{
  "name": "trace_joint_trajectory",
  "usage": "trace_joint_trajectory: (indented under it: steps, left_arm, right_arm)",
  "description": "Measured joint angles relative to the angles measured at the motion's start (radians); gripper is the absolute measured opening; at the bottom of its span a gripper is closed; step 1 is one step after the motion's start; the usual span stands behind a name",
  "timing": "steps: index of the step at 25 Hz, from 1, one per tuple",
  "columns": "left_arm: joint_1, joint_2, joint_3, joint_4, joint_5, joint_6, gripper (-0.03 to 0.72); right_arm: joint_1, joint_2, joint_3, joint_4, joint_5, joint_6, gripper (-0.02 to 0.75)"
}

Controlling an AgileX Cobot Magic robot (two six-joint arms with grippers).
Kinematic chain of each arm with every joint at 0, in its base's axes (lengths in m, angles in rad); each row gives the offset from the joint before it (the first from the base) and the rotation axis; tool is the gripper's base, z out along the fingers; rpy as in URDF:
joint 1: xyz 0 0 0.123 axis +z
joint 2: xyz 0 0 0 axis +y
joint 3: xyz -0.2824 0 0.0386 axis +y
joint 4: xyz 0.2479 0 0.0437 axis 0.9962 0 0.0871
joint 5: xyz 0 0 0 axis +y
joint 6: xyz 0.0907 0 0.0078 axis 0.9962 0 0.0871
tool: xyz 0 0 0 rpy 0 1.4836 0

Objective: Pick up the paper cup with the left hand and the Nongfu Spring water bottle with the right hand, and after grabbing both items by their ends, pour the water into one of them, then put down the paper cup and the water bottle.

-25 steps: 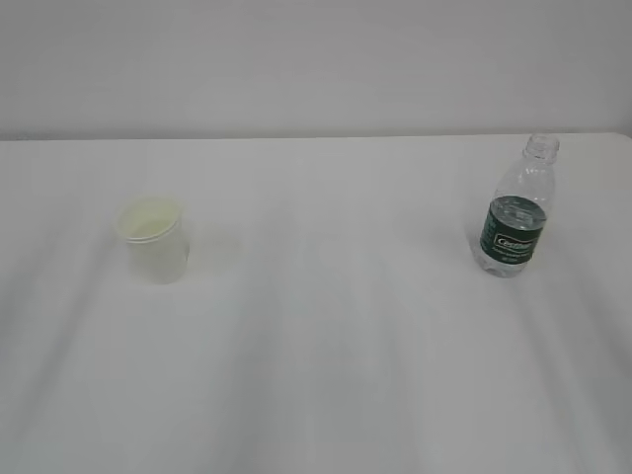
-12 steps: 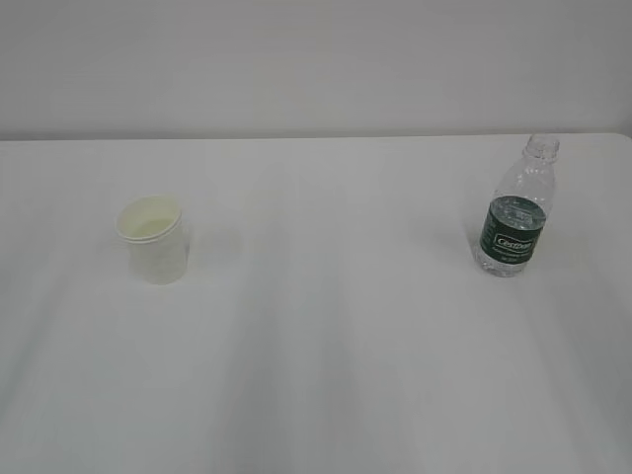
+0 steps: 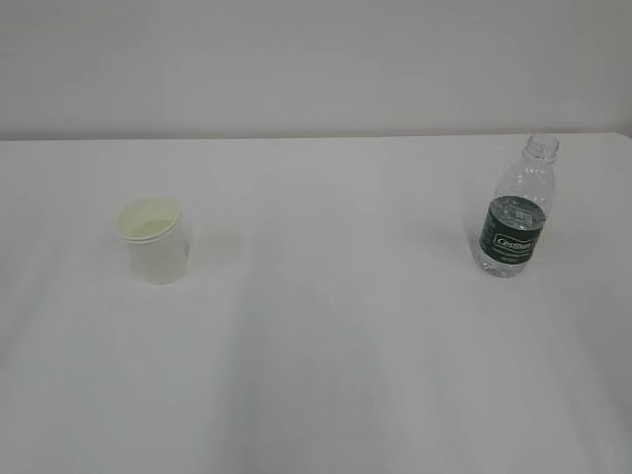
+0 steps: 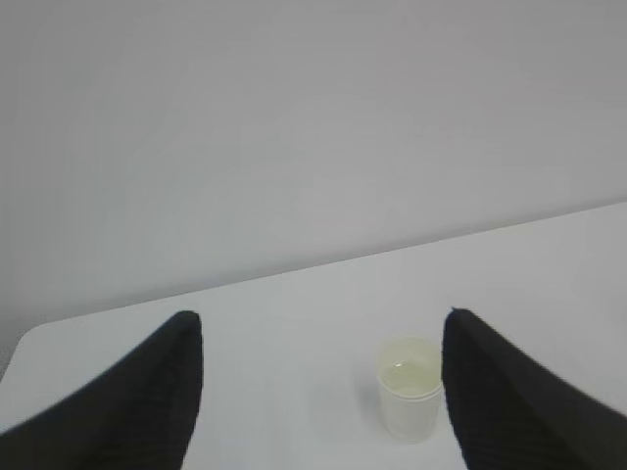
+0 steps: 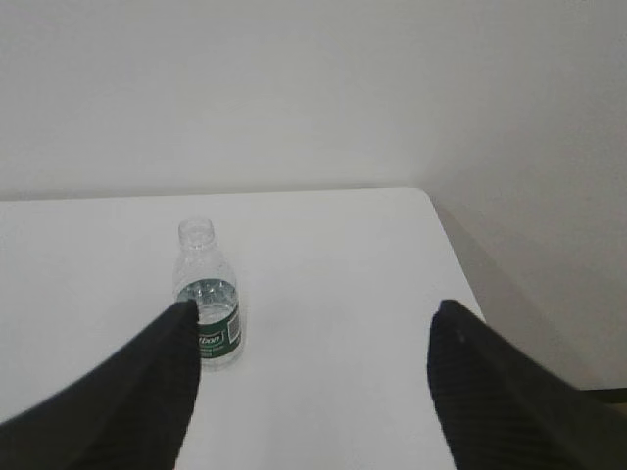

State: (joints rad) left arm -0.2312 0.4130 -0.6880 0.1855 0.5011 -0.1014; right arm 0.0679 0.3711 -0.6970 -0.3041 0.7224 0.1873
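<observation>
The paper cup (image 3: pixel 153 240) stood upright toward the left edge of the white table (image 3: pixel 326 326), well apart from everything else. The left hand (image 4: pixel 318 392) hung back from it with its jaws spread, grasping nothing. Near the right edge, toward the far right corner, stood the capless Nongfu Spring water bottle (image 3: pixel 515 219), upright. The right hand (image 5: pixel 313 382) was likewise spread wide and empty, short of the bottle.

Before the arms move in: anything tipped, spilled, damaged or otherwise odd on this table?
Nothing stands out. The paper cup stands upright on the left and the capless water bottle upright on the right, well apart, with no puddle visible on the white table. Both claws are open and away from them.
</observation>
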Motion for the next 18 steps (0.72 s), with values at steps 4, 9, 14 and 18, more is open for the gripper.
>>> trace_joint_trajectory:
  steps: [4, 9, 14, 18]
  left_arm:
    - [0.000, -0.038, -0.062, 0.000, 0.091, 0.000, 0.546]
    - [0.000, -0.081, -0.178, 0.000, 0.263, 0.000, 0.542]
    - [0.000, -0.090, -0.249, -0.012, 0.446, 0.000, 0.520]
    - [0.000, -0.104, -0.251, -0.055, 0.590, 0.000, 0.498]
  right_arm:
    - [0.000, -0.062, -0.036, 0.071, 0.139, -0.112, 0.543]
    - [0.000, -0.131, -0.076, 0.140, 0.339, -0.182, 0.543]
    - [0.000, -0.212, -0.080, 0.196, 0.465, -0.187, 0.543]
    - [0.000, -0.275, -0.083, 0.220, 0.541, -0.193, 0.543]
